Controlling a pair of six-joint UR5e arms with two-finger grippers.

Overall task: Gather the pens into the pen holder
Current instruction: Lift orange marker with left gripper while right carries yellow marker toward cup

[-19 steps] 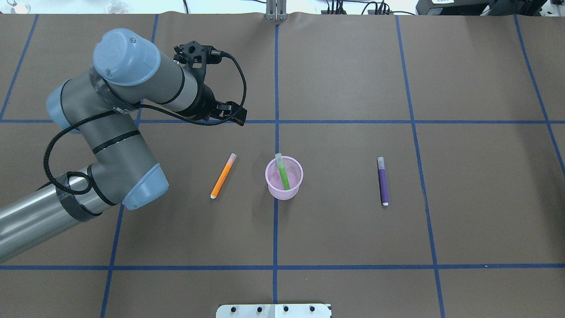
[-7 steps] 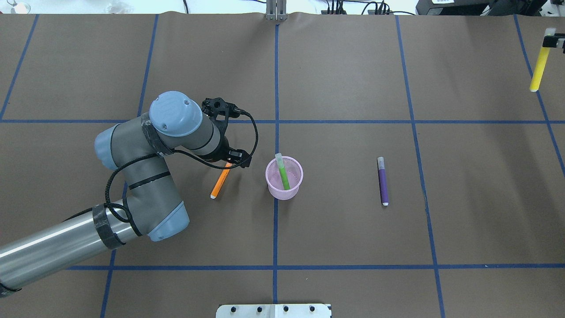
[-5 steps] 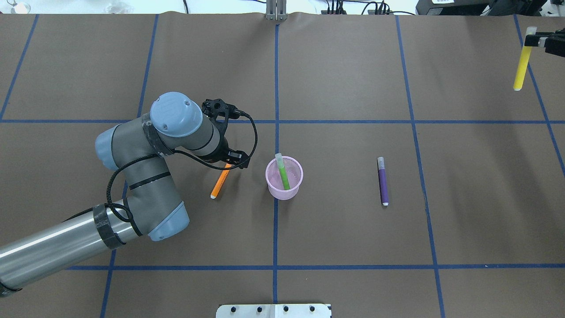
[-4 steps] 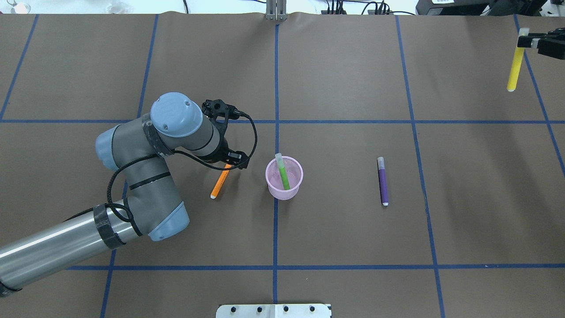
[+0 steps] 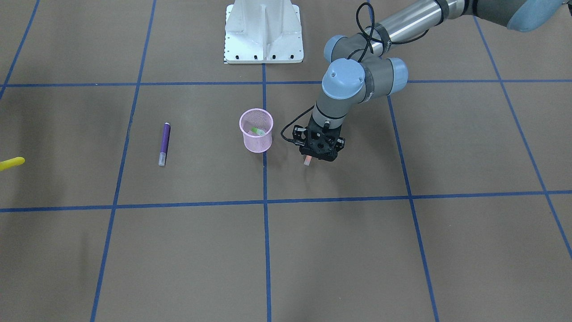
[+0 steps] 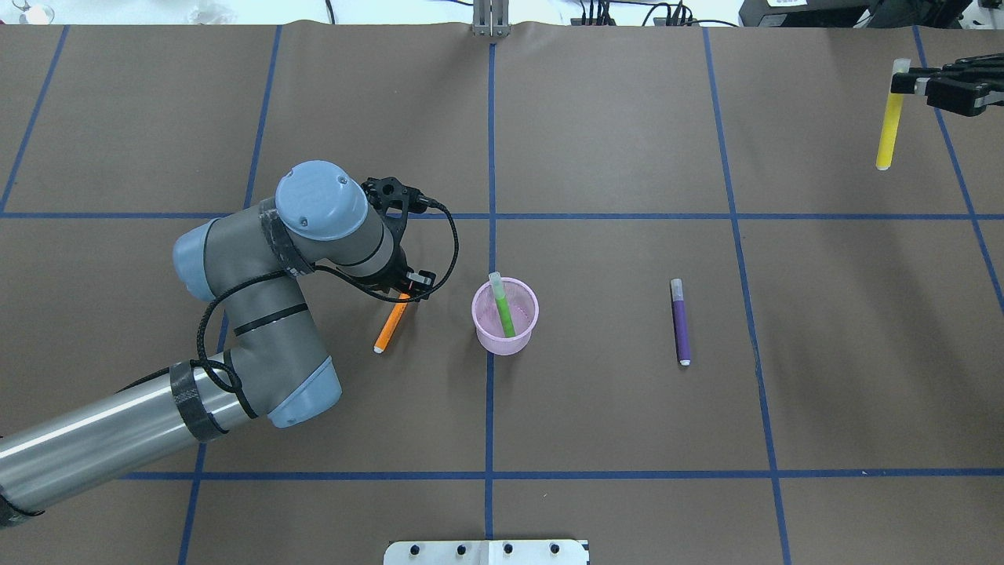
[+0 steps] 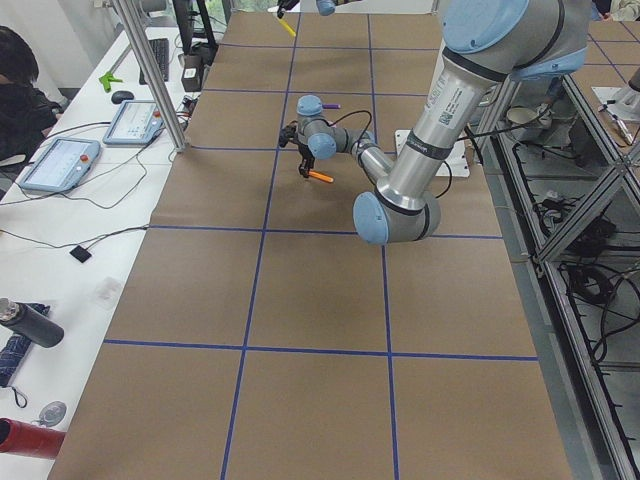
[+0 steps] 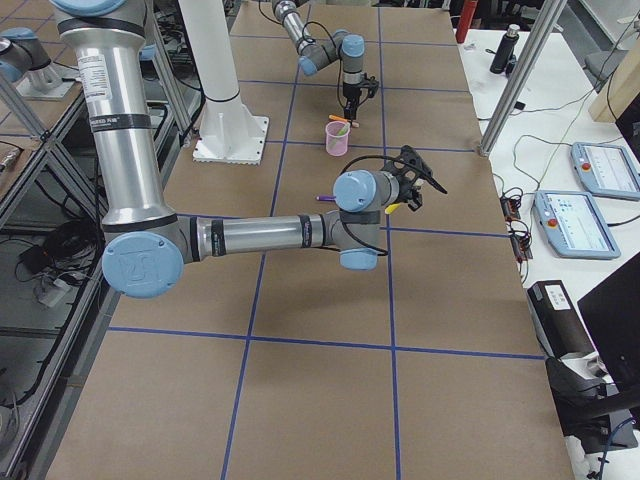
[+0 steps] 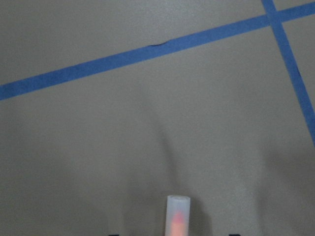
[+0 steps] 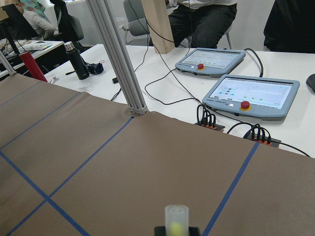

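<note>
Beside the pen holder (image 6: pixel 510 342), left tool (image 6: pixel 409 291) has lowered onto the orange pen (image 6: pixel 390 326), closure indeterminate; grasp is imminent. Right tool (image 6: pixel 903 78), clamping a yellow pen (image 6: pixel 886 129), approaches the holder.

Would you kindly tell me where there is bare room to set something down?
Bare room lies between the pink cup and the purple pen. Crowded on the cup's other side, where the left claw sits over the orange pen.

The pen holder (image 6: pixel 510 344) stands near the left hand (image 6: pixel 411 290), a gap between them.
</note>
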